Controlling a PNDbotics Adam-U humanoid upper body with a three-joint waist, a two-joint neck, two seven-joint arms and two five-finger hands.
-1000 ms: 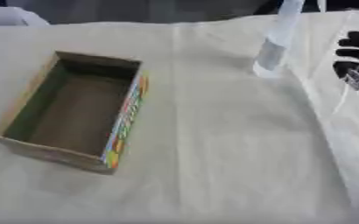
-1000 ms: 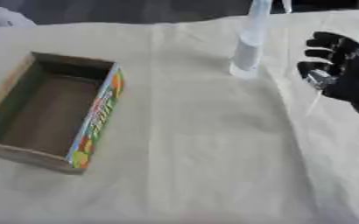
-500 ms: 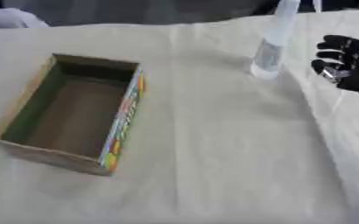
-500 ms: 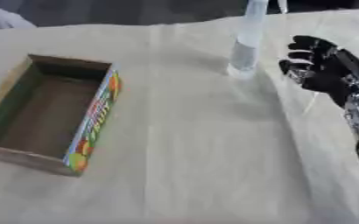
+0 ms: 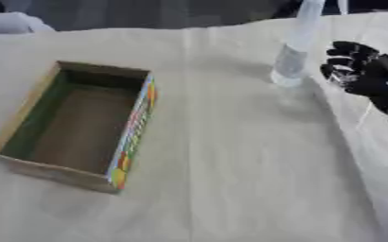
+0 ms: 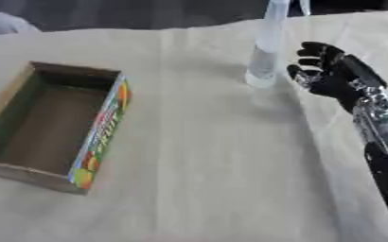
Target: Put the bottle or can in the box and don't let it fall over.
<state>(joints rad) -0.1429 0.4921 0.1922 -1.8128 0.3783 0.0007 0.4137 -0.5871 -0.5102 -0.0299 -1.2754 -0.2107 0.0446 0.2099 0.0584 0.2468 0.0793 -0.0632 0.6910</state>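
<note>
A tall clear plastic bottle [image 6: 264, 52] stands upright on the cloth at the back right. My right hand [image 6: 328, 75] hovers just to its right, a small gap between them, fingers relaxed and spread toward the bottle, holding nothing. An open cardboard box [image 5: 77, 123] with a colourful printed side and a green inner wall lies on the left, empty. My left hand shows in neither view.
A cream cloth [image 5: 230, 179] with folds covers the whole table. A ridge in the cloth runs down the right side below my right forearm [image 6: 383, 137]. A pale bundle [image 5: 11, 21] lies at the far left edge.
My right hand has moved leftward and a little forward, closing most of the gap to the bottle. The bottle and box have stayed put.
</note>
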